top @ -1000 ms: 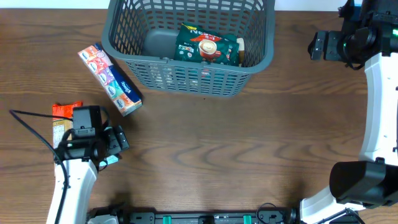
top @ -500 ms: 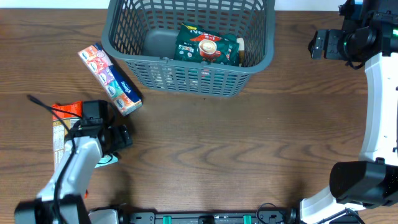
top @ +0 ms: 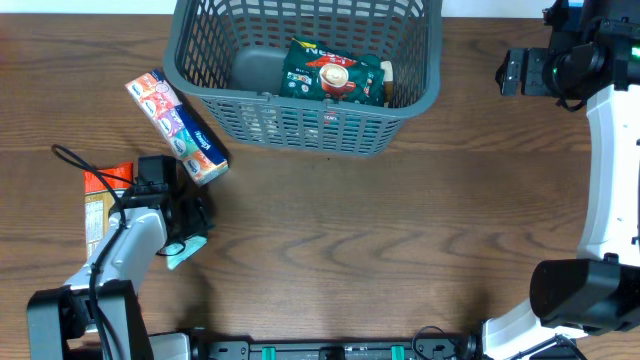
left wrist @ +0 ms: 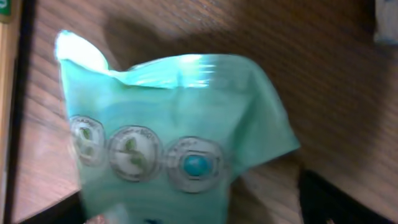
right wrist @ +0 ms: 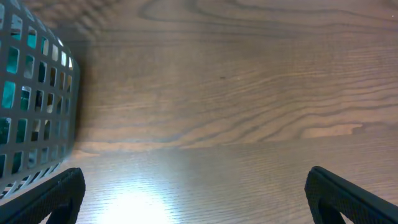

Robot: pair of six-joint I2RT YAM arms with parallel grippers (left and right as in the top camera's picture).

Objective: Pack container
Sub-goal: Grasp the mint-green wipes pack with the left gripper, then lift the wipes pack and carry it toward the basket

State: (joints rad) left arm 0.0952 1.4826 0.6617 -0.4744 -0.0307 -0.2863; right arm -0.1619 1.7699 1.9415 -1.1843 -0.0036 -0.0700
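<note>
- Left arm folded low, left gripper [top: 188,225] straddling a teal pouch [left wrist: 168,143]; gripping or not, I cannot tell.
- Container [top: 300,125] well beyond it, rightward.
- Right gripper [right wrist: 196,199] spread wide, near the container.

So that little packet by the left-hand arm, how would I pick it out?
Start at the grey container at the far edge of the table and move toward the near left, past the long multicoloured pack. At the left gripper lies a small teal pouch; unlike the orange-red pack beside it, it is plain mint green with three round badges.
</note>
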